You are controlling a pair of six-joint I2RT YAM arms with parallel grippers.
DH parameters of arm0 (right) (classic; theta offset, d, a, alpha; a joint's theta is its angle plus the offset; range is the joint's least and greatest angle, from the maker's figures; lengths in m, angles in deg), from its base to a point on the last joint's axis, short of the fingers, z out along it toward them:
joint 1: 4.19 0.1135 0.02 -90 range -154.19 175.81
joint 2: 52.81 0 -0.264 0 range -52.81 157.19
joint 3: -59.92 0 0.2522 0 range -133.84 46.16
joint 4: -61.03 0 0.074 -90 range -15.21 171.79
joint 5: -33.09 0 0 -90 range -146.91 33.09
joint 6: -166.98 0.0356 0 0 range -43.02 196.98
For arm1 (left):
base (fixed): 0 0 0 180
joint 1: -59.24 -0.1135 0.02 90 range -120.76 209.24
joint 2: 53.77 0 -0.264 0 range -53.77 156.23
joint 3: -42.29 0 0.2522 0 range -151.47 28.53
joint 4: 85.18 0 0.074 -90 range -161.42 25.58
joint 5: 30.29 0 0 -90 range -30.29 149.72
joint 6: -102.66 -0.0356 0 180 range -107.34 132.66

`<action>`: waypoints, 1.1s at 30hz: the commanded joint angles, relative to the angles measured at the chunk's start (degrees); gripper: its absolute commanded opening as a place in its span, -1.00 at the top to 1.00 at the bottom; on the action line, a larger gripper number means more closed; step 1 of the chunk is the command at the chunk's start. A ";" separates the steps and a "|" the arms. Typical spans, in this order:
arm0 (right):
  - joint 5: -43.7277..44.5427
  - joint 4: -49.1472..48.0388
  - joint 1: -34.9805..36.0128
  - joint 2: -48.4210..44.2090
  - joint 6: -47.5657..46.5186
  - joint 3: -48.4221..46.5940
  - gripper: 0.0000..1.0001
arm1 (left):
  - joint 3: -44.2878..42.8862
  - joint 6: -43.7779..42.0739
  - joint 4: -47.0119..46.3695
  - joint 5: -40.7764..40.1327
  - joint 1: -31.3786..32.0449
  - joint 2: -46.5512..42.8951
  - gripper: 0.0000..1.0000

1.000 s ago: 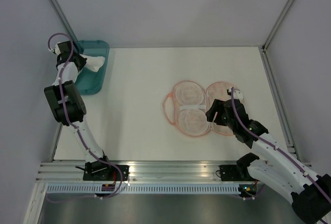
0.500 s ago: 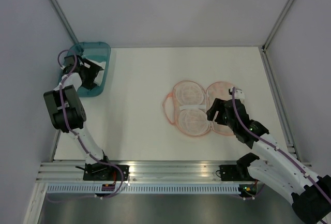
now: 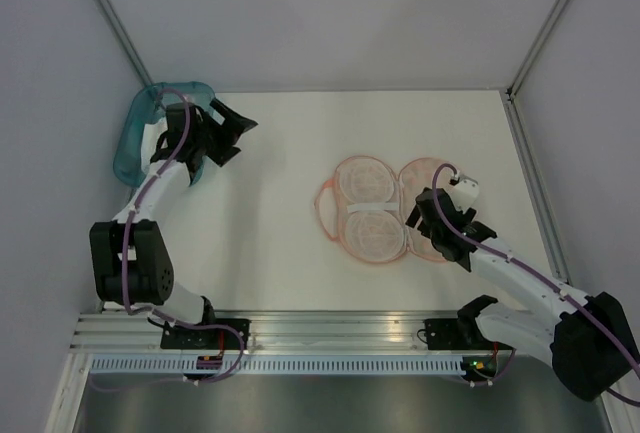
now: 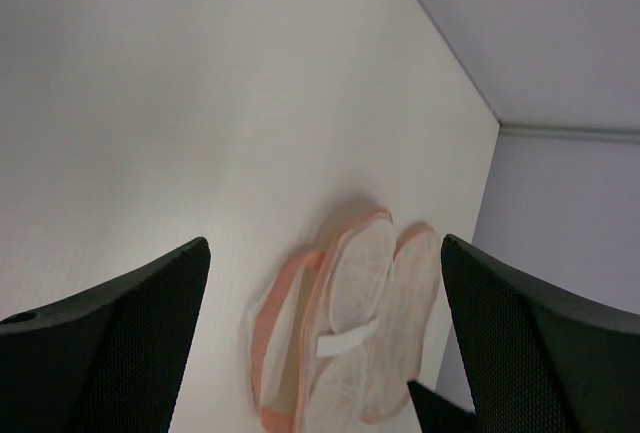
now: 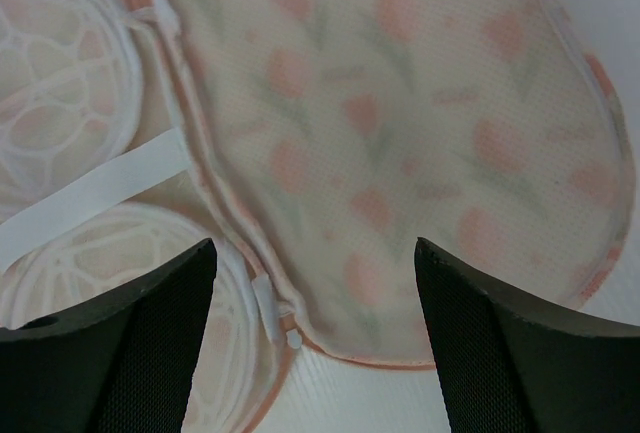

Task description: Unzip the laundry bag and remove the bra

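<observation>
Nearest the front edge, toward the right side of the tabletop (image 3: 270, 253), the right pincer (image 5: 312, 273) hangs low over the laundry bag (image 3: 365, 188), its 2 fingers spread wide with nothing between them. From its wrist view both dark fingers (image 5: 110, 353) frame the printed flap (image 5: 400, 103), cream-peach with orange-red shapes, which lies flat just below them. Whether the fingers touch the fabric cannot be told. The bag lies unzipped and spread flat in 2 halves, right of the tabletop's centre. The printed flap is on the right-hand side, and on the left-hand side the other half shows 2 round white mesh cups (image 5: 60, 73) with a white strap (image 5: 90, 198) across them. A pink edge (image 3: 322, 208) rims the bag's left side. Farther back and well apart from the bag, near the far left corner, the left pincer (image 4: 325, 253) is held above bare tabletop, its 2 fingers as wide apart as they go and holding nothing. Its wrist view looks across the surface to the opened bag. Just behind it, in the far left corner, sits a teal tray (image 3: 128, 138), partly covered by the left arm, and what lies in it cannot be made out.
</observation>
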State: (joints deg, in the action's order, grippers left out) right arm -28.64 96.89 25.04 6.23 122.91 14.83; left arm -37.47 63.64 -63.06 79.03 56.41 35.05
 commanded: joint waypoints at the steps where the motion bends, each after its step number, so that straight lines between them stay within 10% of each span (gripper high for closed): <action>1: 11.35 2.41 -0.23 0.63 8.63 -0.84 -0.70 | 4.11 1.14 -1.50 1.70 5.54 -5.56 -0.99; 13: 19.89 16.73 -6.38 -3.94 28.85 2.15 -0.68 | 22.83 -0.88 -4.14 3.89 22.16 -23.77 -0.99; 22: 11.90 10.24 -7.17 -3.07 34.84 9.18 -0.52 | 32.68 -0.18 -2.13 7.32 26.39 -35.71 -0.99; 33: 9.34 -2.15 -7.17 -0.06 28.70 12.35 0.87 | 35.50 -0.71 0.69 7.41 26.39 -39.86 -0.99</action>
State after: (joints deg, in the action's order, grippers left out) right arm -17.99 99.30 17.92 7.57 154.69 26.08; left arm -2.34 63.60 -63.54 84.91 82.64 -3.77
